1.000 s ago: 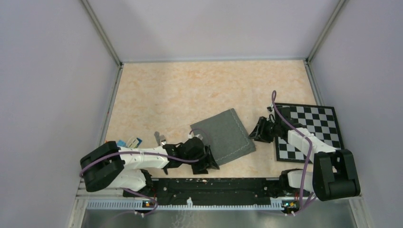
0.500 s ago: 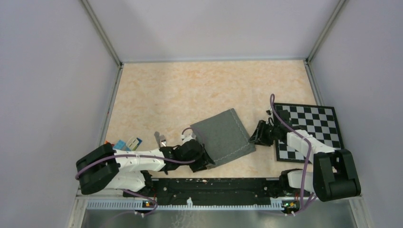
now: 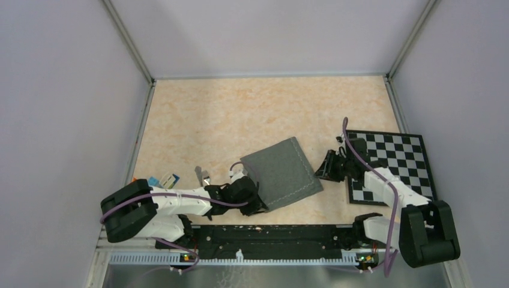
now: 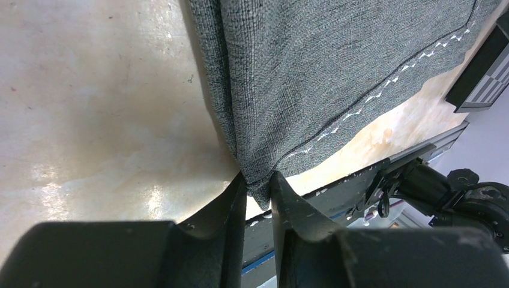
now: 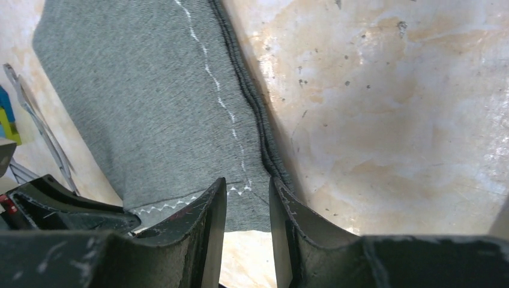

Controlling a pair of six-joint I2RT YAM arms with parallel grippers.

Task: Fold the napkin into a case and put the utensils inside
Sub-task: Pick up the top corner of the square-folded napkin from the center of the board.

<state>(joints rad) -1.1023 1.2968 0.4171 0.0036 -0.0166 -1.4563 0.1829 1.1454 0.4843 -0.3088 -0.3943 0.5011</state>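
The dark grey napkin [image 3: 282,173] lies flat and tilted on the table, with a pale zigzag stitch along its hem [image 4: 366,108]. My left gripper [image 3: 258,204] is shut on the napkin's near corner [image 4: 258,187], which is bunched between the jaws. At the napkin's right corner [image 5: 247,198] my right gripper [image 3: 327,168] stands low; its jaws are slightly apart and straddle the flat cloth. The silver utensils [image 3: 201,176] lie left of the napkin, behind the left arm, and show as thin metal strips [image 5: 51,147] in the right wrist view.
A black-and-white checkered board [image 3: 401,157] lies at the right, under the right arm. Small blue and yellow items [image 3: 163,179] sit by the left wall. The black base rail [image 3: 270,234] runs along the near edge, close behind the left gripper.
My left gripper slid in to the napkin's near corner and closed on it. The right gripper's jaws narrowed around the right corner and barely moved otherwise.
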